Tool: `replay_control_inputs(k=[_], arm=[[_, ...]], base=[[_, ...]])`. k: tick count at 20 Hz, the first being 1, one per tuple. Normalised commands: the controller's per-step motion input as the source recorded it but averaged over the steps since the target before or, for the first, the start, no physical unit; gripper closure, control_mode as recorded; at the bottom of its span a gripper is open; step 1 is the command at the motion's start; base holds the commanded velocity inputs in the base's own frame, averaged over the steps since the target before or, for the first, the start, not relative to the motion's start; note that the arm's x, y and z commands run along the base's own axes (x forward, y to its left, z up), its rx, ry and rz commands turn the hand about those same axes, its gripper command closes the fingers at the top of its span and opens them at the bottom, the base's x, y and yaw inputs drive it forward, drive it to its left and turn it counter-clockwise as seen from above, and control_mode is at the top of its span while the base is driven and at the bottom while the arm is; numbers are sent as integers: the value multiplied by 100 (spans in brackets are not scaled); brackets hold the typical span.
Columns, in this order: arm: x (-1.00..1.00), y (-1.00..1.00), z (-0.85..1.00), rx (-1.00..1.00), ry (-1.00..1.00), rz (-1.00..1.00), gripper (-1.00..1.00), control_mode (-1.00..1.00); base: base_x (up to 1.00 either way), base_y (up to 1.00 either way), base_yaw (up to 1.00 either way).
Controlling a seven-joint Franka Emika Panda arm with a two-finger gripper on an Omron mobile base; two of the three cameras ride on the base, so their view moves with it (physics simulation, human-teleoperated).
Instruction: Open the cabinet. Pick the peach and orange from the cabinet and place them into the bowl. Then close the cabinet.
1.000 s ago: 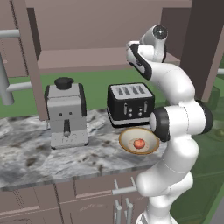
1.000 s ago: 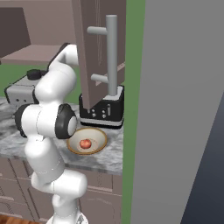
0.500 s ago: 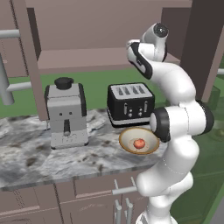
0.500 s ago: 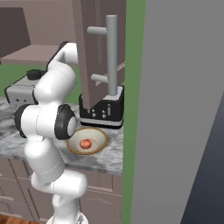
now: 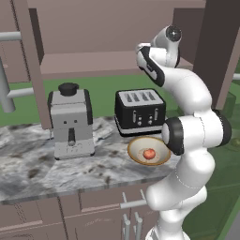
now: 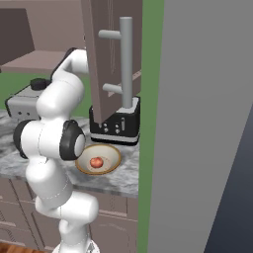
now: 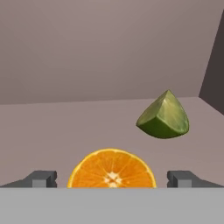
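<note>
Barely anything has shifted in the last second: the arm holds its reach into the open cabinet (image 5: pixel 108 65), peach (image 5: pixel 149 153) already in the bowl (image 5: pixel 138 159). The gripper (image 7: pixel 112 178) stands wide apart, tips either side of the orange (image 7: pixel 112 169) at six o'clock. The green fruit (image 7: pixel 164 116) sits at two o'clock (near enough to nudge). My worry: closing too high on that curved fruit squirts it deeper along the shelf.

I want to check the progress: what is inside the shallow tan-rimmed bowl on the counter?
Inside the shallow tan-rimmed bowl lies one small reddish-pink peach, near its middle. The white arm covers part of the bowl's right rim, so that edge cannot be checked.
</note>
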Motion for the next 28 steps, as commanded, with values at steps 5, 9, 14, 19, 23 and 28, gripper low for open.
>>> replay_control_inputs(k=[5, 9, 14, 19, 23, 28], arm=[[0, 20, -6, -2, 4, 0, -100, -100], [0, 0, 0, 0, 0, 0, -100, -100], [0, 0, -2, 0, 0, 0, -100, -100], [0, 0, -6, 0, 0, 0, -100, -100], [0, 0, 0, 0, 0, 0, -100, -100], [9, 0, -1, 0, 0, 0, -100, -100]], base=[[0, 0, 0], [0, 0, 0], [0, 0, 0], [0, 0, 0], [0, 0, 0], [0, 0, 0]])
